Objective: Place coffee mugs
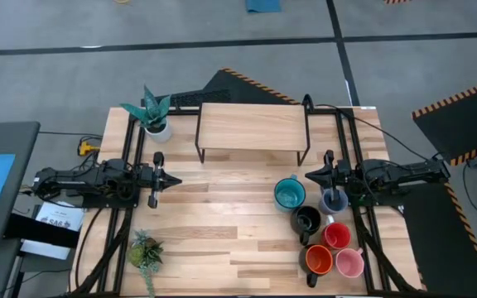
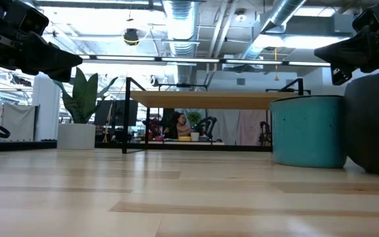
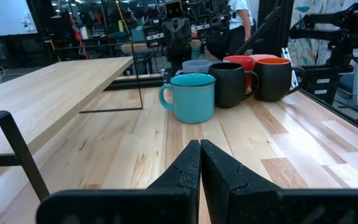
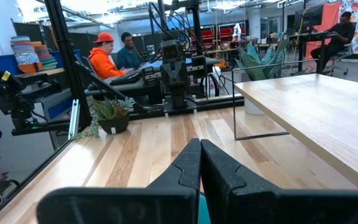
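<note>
Mugs: six coffee mugs are sitting bunched together in front of the wooden shelf (image 1: 251,126), off toward its right leg; none is standing on the shelf yet.
Teal mug (image 1: 289,194): it is standing nearest the shelf, upright, with its handle pointing toward the shelf in the left wrist view.
Grey-blue mug (image 1: 333,200): it is sitting just beside the teal one, right under the right arm's wrist.
Black mug (image 1: 306,220): it is standing one row farther from the shelf, with the red mug (image 1: 336,236) beside it.
Last row: the orange-lined mug (image 1: 318,260) and the pink mug (image 1: 350,263) are sitting farthest from the shelf.
Right gripper (image 1: 312,175): it is hovering between the shelf's right leg and the teal mug, fingers pressed together, holding nothing.
Left gripper (image 1: 173,178): it is waiting in front of the shelf's left leg, well apart from the mugs, fingers closed and empty.
Step in hand: probably a first pick, though nothing is being touched.
Doing it well: the right fingers are needing to spread before descending; taking the teal mug by its rim wall on the side away from its neighbours should avoid nudging the cluster.
Plants: a white-potted plant (image 1: 154,113) is standing by the shelf's left end.
</note>
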Controlling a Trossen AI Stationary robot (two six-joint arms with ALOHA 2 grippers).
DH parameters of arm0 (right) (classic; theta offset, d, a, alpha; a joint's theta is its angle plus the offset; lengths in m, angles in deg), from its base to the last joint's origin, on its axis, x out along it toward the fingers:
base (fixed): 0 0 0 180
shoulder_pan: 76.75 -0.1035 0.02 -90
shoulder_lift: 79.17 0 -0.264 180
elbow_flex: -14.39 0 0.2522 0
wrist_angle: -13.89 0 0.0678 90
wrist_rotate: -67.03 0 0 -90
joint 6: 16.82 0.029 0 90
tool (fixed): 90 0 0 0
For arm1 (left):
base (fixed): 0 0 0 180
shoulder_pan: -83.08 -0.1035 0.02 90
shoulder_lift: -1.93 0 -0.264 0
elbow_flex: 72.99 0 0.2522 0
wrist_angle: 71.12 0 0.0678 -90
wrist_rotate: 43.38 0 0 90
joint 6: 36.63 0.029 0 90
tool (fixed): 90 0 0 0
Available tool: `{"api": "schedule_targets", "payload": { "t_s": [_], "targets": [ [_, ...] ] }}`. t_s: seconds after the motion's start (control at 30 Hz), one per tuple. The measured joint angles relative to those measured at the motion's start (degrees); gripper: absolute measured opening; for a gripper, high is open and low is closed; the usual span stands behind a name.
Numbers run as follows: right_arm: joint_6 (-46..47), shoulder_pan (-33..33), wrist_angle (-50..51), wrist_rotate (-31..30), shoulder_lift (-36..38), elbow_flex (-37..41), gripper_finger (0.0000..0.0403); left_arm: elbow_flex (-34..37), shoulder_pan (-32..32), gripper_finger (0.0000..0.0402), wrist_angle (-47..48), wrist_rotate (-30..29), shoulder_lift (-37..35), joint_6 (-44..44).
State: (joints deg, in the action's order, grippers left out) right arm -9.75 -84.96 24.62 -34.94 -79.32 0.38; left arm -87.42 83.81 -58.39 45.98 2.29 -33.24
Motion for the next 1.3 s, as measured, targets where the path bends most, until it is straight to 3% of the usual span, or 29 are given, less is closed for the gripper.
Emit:
{"api": "schedule_targets", "payload": {
  "t_s": [0.47, 0.73, 0.9, 1.07, 1.3],
  "targets": [
    [3.49, 0.1, -1.52, -0.12, -0.02, -0.02, 0.0033, 0.0, 0.01, 0.0, -0.01, 0.02, 0.0, 0.0],
    [5.53, 1.86, -22.01, -1.51, -0.22, -0.14, 0.0034, 0.0, -0.01, 0.0, 0.01, 0.01, 0.0, 0.0],
    [10.55, 2.27, -21.25, -1.68, -4.36, -3.47, 0.0059, -0.02, 0.0, 0.0, -0.01, 0.02, 0.0, 0.0],
    [15.16, 2.24, -10.41, -1.73, -14.16, -10.98, 0.0122, -0.01, 0.01, 0.0, 0.01, 0.0, 0.0, 0.0],
    [20.25, 2.32, 19.68, -1.92, -31.79, -27.89, 0.0208, -0.01, 0.0, 0.0, 0.01, 0.0, 0.0, 0.0]
  ]
}}
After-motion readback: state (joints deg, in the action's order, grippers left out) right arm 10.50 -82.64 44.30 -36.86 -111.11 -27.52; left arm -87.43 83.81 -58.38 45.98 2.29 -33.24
